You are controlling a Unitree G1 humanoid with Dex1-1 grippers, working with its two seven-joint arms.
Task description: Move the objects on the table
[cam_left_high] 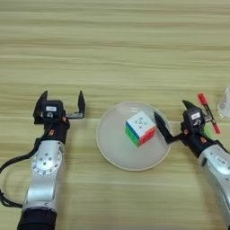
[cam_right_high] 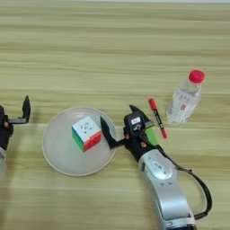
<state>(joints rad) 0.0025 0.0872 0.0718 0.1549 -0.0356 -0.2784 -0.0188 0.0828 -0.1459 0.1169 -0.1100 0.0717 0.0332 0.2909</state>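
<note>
Resting on plate [cam_right_high: 56,157]: cube [cam_right_high: 86,133]; bottle [cam_right_high: 183,98] label unreadable; both jaws apart.

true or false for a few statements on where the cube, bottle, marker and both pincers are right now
1. The puzzle cube lies on the white plate. True.
2. The right pincer is shut on the cube. False: its fingers are spread and clear of the cube, at the plate's right rim.
3. The bottle with the red cap stands on the table, right of the red marker. True.
4. The left pincer holds the marker. False: it is open and empty, left of the plate.
5. The bottle stands on the plate. False: it is off the plate, on the wood.
</note>
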